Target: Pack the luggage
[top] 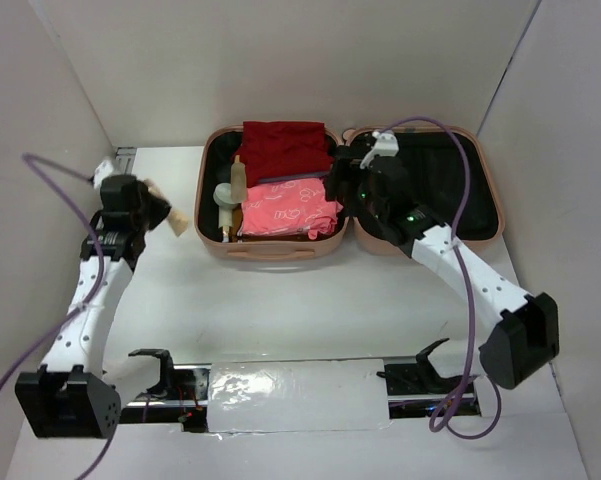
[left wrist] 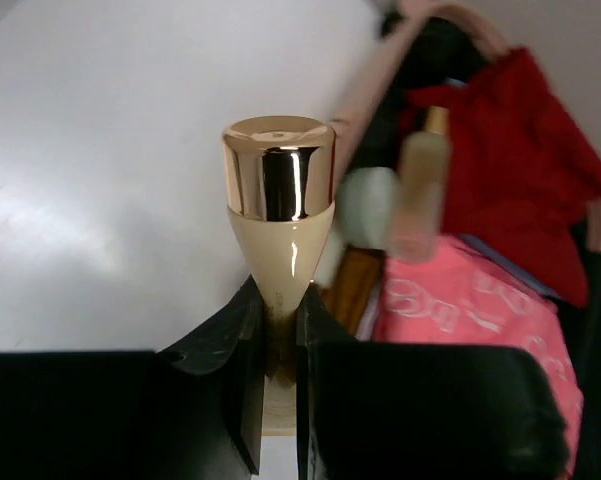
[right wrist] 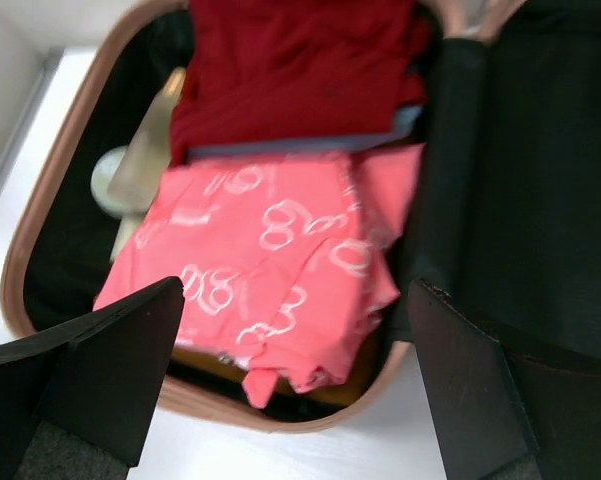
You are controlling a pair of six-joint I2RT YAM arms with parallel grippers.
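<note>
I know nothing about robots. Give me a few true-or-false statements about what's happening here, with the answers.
1. The left gripper holds a gold-capped bottle. True.
2. The suitcase is shut. False: it lies open.
3. The right gripper is clamped on the pink cloth. False: its jaws stand open above the cloth.
4. A red cloth lies in the suitcase. True.
</note>
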